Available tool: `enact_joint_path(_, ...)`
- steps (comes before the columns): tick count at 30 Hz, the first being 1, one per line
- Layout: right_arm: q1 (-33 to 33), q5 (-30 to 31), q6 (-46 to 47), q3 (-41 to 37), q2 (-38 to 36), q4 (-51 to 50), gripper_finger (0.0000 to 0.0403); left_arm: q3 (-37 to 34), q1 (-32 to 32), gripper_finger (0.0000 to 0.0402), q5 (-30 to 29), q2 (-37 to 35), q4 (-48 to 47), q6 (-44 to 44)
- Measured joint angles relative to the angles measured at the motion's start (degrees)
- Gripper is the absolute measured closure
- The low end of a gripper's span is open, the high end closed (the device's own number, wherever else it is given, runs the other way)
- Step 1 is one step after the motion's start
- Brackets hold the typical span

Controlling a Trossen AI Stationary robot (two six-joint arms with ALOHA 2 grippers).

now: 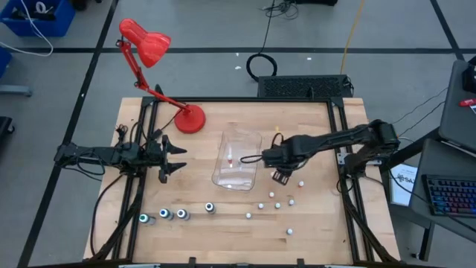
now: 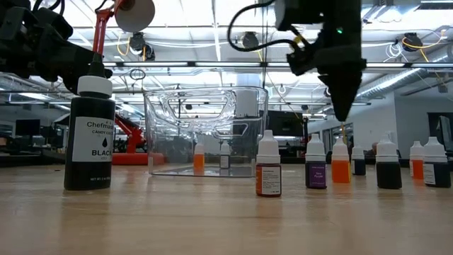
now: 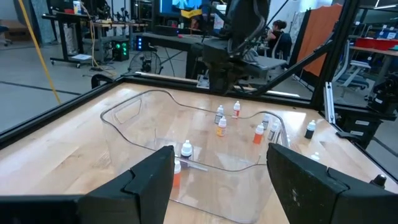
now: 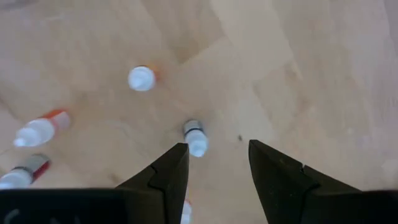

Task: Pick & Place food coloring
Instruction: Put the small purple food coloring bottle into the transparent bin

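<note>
Several small white-capped food coloring bottles (image 1: 278,205) stand upright on the table near its front right. Larger dark bottles (image 1: 163,214) stand in a row at the front left. A clear plastic tub (image 1: 238,158) in the middle holds two small bottles (image 2: 199,159). My right gripper (image 1: 281,177) points down beside the tub's right side, above the small bottles, open and holding nothing. In its wrist view (image 4: 217,148) a white-capped bottle (image 4: 195,138) stands on the table below its fingers. My left gripper (image 1: 175,160) waits level and open, left of the tub.
A red desk lamp (image 1: 152,56) stands on its round base (image 1: 191,119) at the table's back left. A black frame rail (image 1: 338,149) edges the table on each side. Bare wood lies between the tub and the bottle rows.
</note>
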Motion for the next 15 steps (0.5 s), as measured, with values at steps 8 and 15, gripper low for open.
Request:
enact_joint_path(8, 0.4, -4.1, 4.5, -12.7, -6.9, 12.1, 0.0247, 0.0, 0.0, 0.0149, 0.0, 0.0, 0.0, 0.0)
enact_joint_path(15, 0.4, -4.3, 4.3, -17.5, -7.3, 19.2, 0.0247, 0.0, 0.0, 0.0149, 0.0, 0.0, 0.0, 0.0)
